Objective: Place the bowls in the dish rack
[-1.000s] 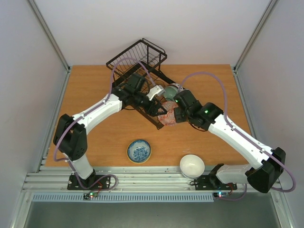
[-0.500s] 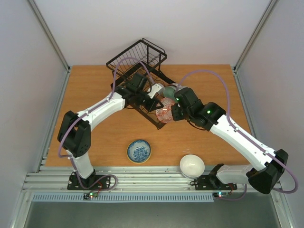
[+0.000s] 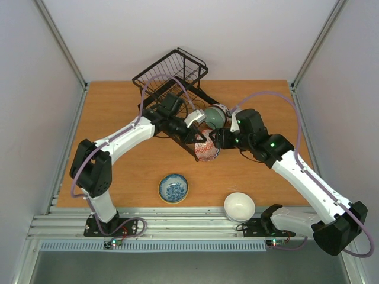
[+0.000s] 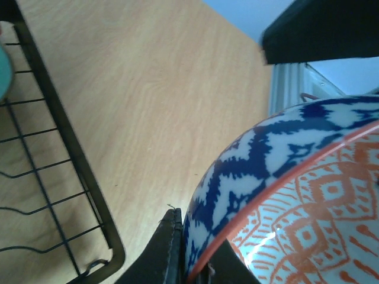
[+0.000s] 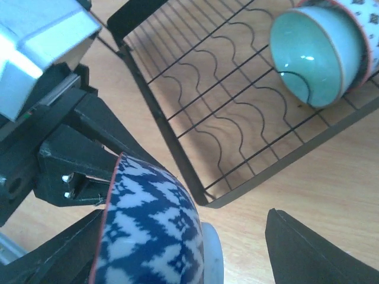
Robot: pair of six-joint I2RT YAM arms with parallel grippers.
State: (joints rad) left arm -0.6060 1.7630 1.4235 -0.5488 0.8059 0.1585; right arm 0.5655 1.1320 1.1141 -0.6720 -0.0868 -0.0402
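Note:
A bowl with a red-patterned inside and a blue-and-white outside (image 3: 205, 149) hangs on its side over the table, just off the dish rack's (image 3: 172, 83) near corner. My left gripper (image 3: 198, 142) is shut on its rim; in the left wrist view the bowl (image 4: 284, 195) fills the right side and my left gripper (image 4: 189, 260) pinches its edge. My right gripper (image 3: 218, 140) is open, with the bowl (image 5: 154, 231) between the spread jaws of the right gripper (image 5: 189, 254). A pale green bowl (image 3: 214, 115) (image 5: 308, 56) lies on its side in the rack (image 5: 177, 127).
A blue-and-white bowl (image 3: 173, 187) sits upright on the table in front. A plain white bowl (image 3: 239, 206) stands at the table's near edge by the right arm's base. Behind the green bowl shows another pale, red-rimmed bowl (image 5: 362, 21). The rack's raised basket (image 3: 177, 68) is at the far end.
The left gripper has shut on the red-patterned bowl's rim. The right gripper has let go of it, opened and risen a little.

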